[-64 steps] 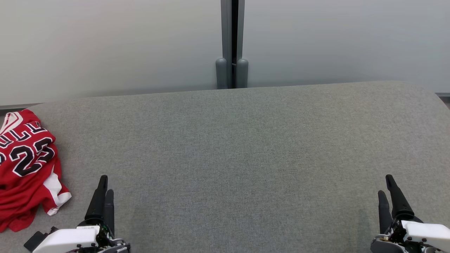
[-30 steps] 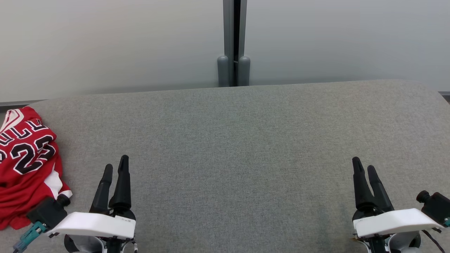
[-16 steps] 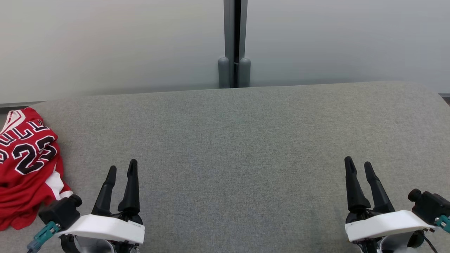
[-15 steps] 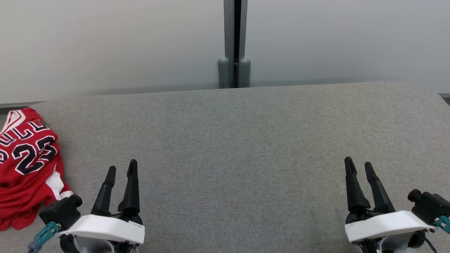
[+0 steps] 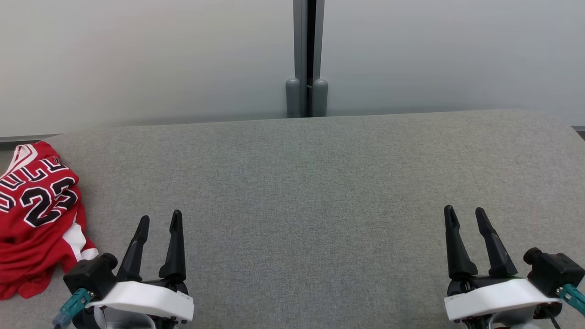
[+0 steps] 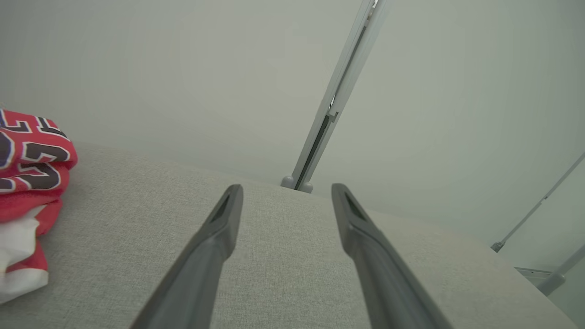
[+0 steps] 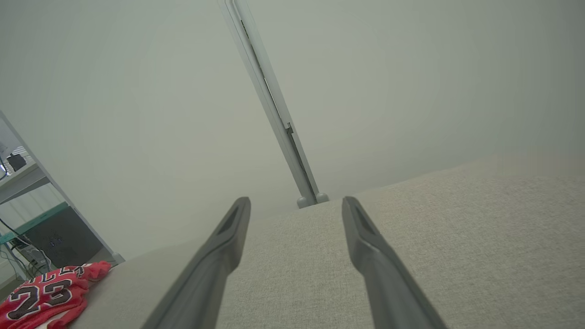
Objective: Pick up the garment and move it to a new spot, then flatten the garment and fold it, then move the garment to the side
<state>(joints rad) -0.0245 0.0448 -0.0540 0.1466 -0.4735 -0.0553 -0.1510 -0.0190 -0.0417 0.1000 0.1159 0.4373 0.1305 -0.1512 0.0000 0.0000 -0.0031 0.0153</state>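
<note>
In the head view, the red garment lies crumpled at the left edge of the grey table, near the left gripper. The right gripper is well apart, at the other side. Both pairs of fingers stand spread, holding nothing. In the left wrist view, the garment sits off to the left, outside the fingers' line. In the right wrist view, it is far off at lower left. The pickup looks not yet begun; next, I'd say, the left arm must swing over the heap and pinch a fold.
</note>
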